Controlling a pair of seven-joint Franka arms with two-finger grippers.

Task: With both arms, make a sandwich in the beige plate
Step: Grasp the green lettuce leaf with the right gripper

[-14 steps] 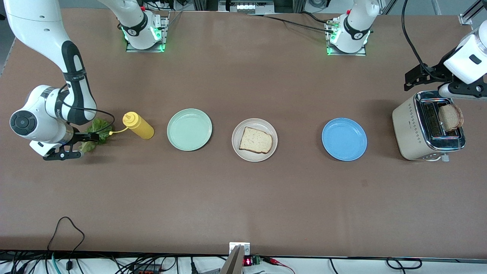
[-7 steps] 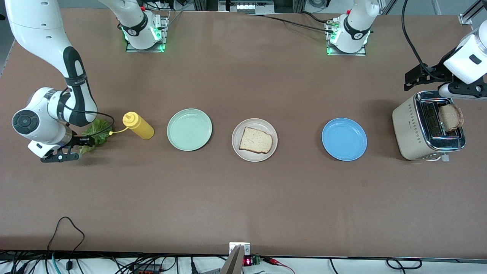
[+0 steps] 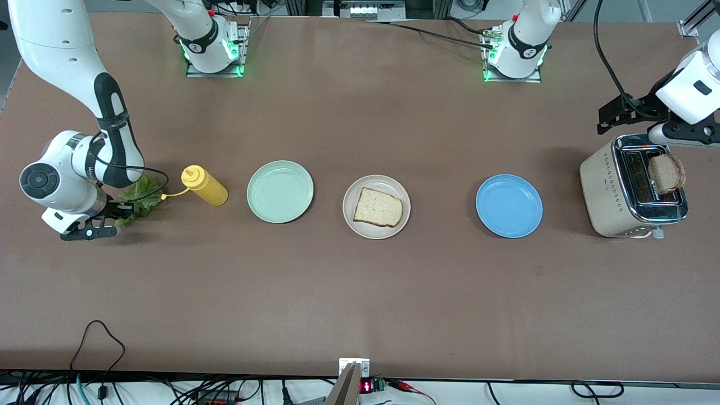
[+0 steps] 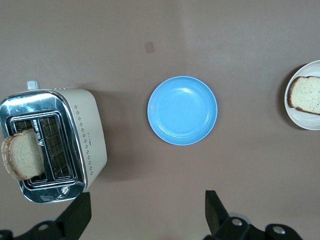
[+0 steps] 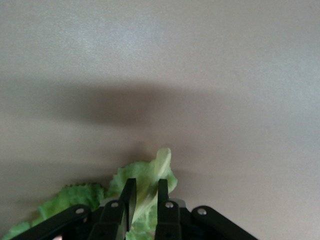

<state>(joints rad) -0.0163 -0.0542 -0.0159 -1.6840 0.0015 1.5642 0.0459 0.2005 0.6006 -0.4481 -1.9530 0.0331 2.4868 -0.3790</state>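
We see the brown tabletop (image 3: 360,292) with its items in a row across the middle of the front view. At centre sits the round, shallow beige plate (image 3: 376,207), carrying one light-brown toasted bread slice (image 3: 378,207); this half-built sandwich lies flat inside the rim. In the left wrist view the same plate (image 4: 304,95) appears at the right edge. A round mint green plate (image 3: 280,191) lies beside it toward the right arm's end, and a round blue plate (image 3: 509,206) toward the left arm's end; both are bare.

At the left of the front view we find a yellow plastic squeeze bottle (image 3: 205,185) lying on its side, and just beside it a crinkly green lettuce leaf (image 3: 140,198) on the table. The right gripper (image 3: 115,212) is down at this leaf; in the right wrist view its two black fingers (image 5: 127,197) stand narrowly apart, pinching a pale fold of the lettuce (image 5: 146,187) between them.

At the right edge stands a cream and chrome two-slot toaster (image 3: 630,185) with a second browned bread slice (image 3: 666,173) upright in one slot. The left gripper (image 4: 147,212) waits in the air over the table near the toaster, its fingers spread wide and holding nothing.
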